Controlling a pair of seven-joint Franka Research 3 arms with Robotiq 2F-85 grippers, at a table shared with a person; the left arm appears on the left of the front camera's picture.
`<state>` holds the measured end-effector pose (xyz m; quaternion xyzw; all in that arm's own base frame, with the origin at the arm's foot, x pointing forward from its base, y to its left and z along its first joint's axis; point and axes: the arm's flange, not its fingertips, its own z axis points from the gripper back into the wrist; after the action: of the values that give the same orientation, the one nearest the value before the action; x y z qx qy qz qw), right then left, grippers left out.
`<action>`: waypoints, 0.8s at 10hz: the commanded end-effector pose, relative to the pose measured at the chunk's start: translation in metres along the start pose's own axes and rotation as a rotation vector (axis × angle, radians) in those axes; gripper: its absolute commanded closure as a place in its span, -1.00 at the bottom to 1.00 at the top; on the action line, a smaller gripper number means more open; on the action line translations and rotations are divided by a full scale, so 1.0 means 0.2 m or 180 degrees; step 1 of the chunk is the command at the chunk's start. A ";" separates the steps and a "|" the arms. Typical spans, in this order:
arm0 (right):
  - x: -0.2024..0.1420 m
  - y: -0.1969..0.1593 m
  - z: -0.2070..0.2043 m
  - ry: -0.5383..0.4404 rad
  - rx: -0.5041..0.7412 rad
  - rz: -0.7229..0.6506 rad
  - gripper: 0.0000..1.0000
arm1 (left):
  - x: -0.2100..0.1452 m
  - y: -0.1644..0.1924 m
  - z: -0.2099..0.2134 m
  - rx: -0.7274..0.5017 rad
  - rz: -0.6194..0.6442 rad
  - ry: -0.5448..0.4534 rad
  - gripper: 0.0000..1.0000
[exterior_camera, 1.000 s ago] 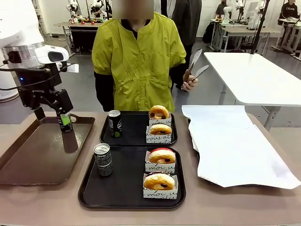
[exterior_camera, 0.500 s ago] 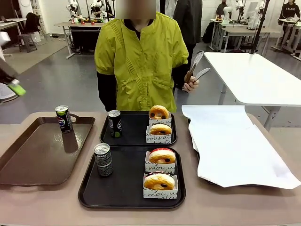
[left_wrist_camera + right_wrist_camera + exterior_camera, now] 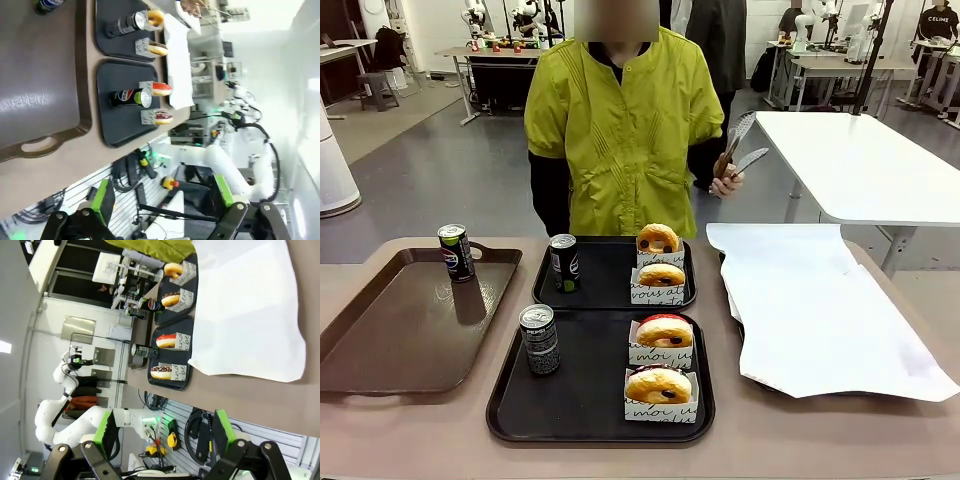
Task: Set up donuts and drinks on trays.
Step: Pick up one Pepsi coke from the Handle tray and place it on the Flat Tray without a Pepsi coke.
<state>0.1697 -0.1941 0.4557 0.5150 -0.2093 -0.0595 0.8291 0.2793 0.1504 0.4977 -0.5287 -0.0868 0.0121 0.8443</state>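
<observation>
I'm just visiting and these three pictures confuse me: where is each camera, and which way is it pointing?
Front view: fixed on the robot's side of the table, facing the person across the two black trays.
Left wrist view: on the left arm, raised and rolled sideways; left gripper, open, at the bottom edge, clear of the brown tray.
Right wrist view: on the right arm, likewise rolled; right gripper, open, before the white paper.
All three share the trays of donuts and cans.

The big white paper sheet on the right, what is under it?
Under the big white paper sheet only a dark tray edge peeks out along its left side. Whatever else lies beneath is covered, so I cannot tell.
</observation>
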 end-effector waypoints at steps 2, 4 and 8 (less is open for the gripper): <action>0.00 0.00 0.00 -0.0002 0.0037 0.0038 -1.00 | 0.18 0.16 -0.03 -0.0253 0.0160 0.0061 -1.00; 0.00 0.00 0.00 -0.0002 0.0037 0.0038 -1.00 | 0.20 0.21 0.00 -0.0295 0.0230 0.0004 -1.00; 0.00 0.00 0.00 -0.0002 0.0037 0.0038 -1.00 | 0.22 0.25 -0.01 -0.0245 0.0328 -0.0002 -1.00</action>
<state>0.1697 -0.1941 0.4557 0.5150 -0.2093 -0.0595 0.8291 0.3268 0.1792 0.4611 -0.5592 -0.0627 0.0566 0.8247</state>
